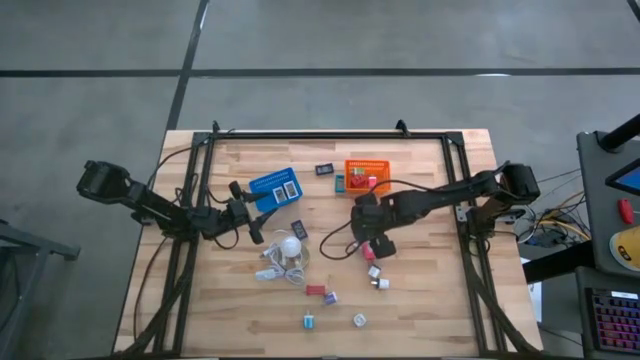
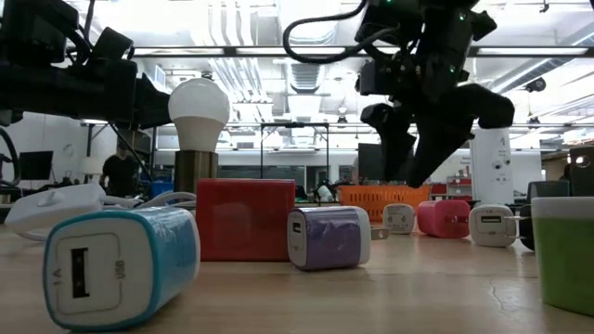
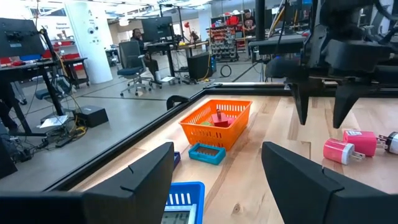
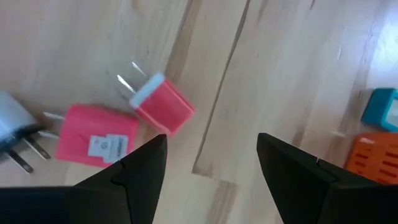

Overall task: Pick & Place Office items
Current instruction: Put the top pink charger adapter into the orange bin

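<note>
Small chargers lie scattered on the wooden table. Two pink chargers (image 4: 163,106) (image 4: 96,144) lie flat beside a white one (image 4: 12,127), straight below my right gripper (image 4: 211,143). That gripper (image 1: 366,232) hangs open above them, fingers pointing down, touching nothing. In the low view a teal charger (image 2: 121,264), a red block (image 2: 244,218) and a purple charger (image 2: 325,237) rest near the table's near edge. My left gripper (image 1: 258,228) is open and hovers level beside the blue basket (image 1: 275,188), holding nothing.
The orange basket (image 1: 367,177) holds a red piece, and a teal flat item (image 3: 207,152) lies beside it. A white bulb (image 1: 291,247) with its cord sits at the table's middle. Dark flat pieces (image 1: 326,169) (image 1: 299,229), white chargers (image 1: 374,270) (image 1: 358,320) and a green block (image 2: 563,250) lie around.
</note>
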`<act>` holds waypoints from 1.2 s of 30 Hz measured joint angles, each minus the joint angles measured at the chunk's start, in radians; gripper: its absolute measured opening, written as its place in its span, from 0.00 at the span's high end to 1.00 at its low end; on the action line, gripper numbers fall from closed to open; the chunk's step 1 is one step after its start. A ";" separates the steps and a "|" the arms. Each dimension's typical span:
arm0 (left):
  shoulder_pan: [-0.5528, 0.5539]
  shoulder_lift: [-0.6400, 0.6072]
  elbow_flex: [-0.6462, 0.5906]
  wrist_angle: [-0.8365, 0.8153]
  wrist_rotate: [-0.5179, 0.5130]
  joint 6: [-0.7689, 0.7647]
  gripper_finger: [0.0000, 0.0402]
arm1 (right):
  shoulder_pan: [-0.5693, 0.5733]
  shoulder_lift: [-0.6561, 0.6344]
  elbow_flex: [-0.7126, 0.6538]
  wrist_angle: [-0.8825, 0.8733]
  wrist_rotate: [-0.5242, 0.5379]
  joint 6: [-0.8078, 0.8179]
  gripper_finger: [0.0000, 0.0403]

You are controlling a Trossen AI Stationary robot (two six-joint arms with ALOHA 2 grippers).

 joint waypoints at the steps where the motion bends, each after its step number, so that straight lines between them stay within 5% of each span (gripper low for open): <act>1: 0.000 0.000 0.000 0.000 0.000 0.000 0.38 | 0.000 0.000 -0.005 0.000 0.000 -0.004 0.39; 23: 0.000 0.000 0.000 -0.008 0.000 0.000 0.38 | 0.025 0.155 0.076 -0.002 -0.064 -0.073 0.39; 36: 0.000 0.000 0.000 -0.011 0.000 0.000 0.38 | 0.026 0.155 0.060 0.036 -0.111 -0.096 0.50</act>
